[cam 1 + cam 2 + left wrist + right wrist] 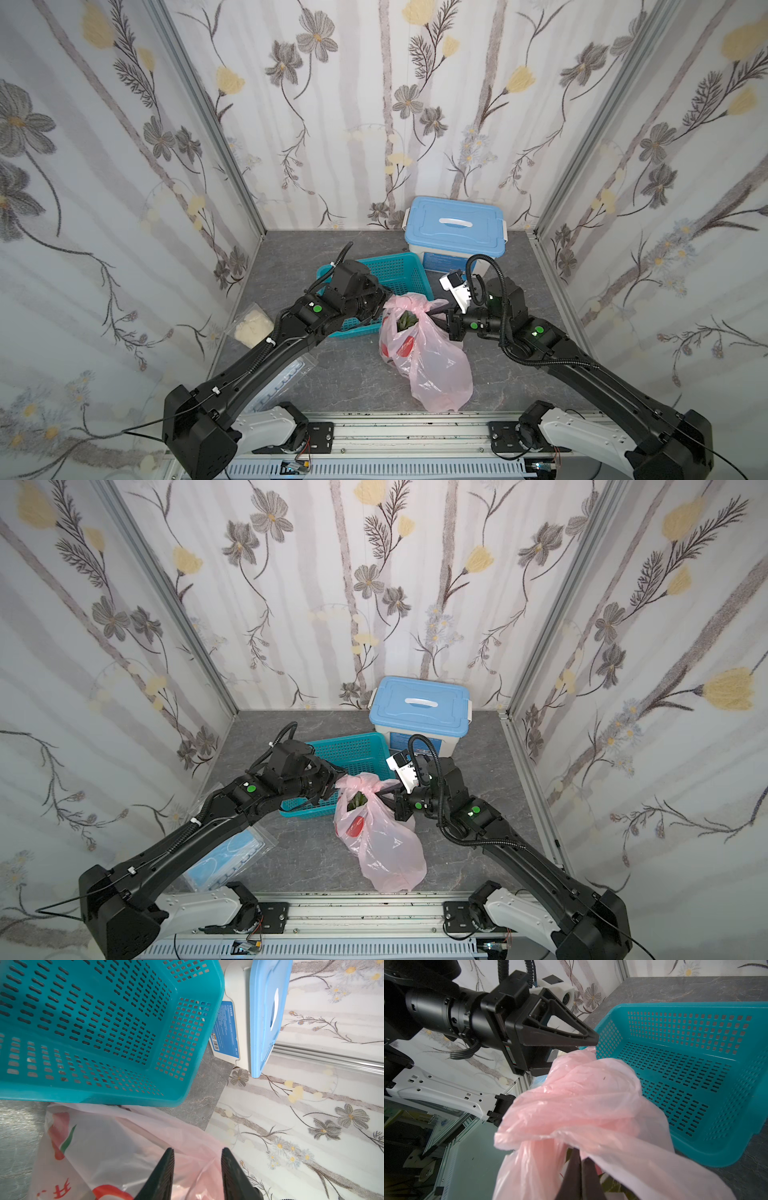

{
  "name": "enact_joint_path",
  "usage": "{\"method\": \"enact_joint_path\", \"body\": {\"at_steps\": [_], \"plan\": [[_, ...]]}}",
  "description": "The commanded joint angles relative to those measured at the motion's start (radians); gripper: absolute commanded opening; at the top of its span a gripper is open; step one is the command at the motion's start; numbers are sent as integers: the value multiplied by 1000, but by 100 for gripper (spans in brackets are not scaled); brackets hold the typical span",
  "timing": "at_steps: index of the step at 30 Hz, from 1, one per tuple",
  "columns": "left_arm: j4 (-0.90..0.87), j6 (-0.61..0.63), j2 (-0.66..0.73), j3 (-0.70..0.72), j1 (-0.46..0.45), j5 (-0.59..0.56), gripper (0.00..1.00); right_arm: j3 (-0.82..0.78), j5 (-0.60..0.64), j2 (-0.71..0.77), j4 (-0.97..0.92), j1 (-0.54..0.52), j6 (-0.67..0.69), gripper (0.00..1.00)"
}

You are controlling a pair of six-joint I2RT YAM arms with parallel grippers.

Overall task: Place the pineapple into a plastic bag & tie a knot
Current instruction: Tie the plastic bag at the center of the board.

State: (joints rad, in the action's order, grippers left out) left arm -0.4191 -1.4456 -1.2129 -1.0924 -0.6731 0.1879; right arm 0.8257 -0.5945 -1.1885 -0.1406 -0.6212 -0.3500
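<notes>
While the thin translucent pink plastic bag (432,365) sits on the grey table (332,374) just in front of the teal perforated basket (395,266), green pineapple crown (405,320) showing inside, its bunched neck (415,307) runs sideways between the arms. The right gripper (580,1153) is pinched shut on one side, and the left gripper (197,1149) is narrowly parted at the opposite loose end, the nearer to it.

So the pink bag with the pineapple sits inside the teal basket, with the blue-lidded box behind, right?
No. The plastic bag stands on the table in front of the teal basket, not inside it, as both top views show. The blue-lidded box is behind, as you said.
</notes>
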Motion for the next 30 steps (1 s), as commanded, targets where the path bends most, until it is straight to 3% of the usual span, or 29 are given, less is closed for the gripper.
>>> {"method": "enact_joint_path", "body": {"at_steps": [1,9,19,25,30], "plan": [[26,-12,-2,-12,1,-6,27,7,12,-4,13,-2,5,0],[-69,7,6,-55,0,-54,0,25,62,1,-34,-2,1,0],[-211,7,-10,-112,0,-206,0,84,243,170,-415,-18,-133,0],[-234,11,-34,-110,-1,-210,0,126,315,251,-464,-20,-193,0],[-321,-1,-24,-104,-1,-273,0,123,522,298,-522,-5,-256,0]]}}
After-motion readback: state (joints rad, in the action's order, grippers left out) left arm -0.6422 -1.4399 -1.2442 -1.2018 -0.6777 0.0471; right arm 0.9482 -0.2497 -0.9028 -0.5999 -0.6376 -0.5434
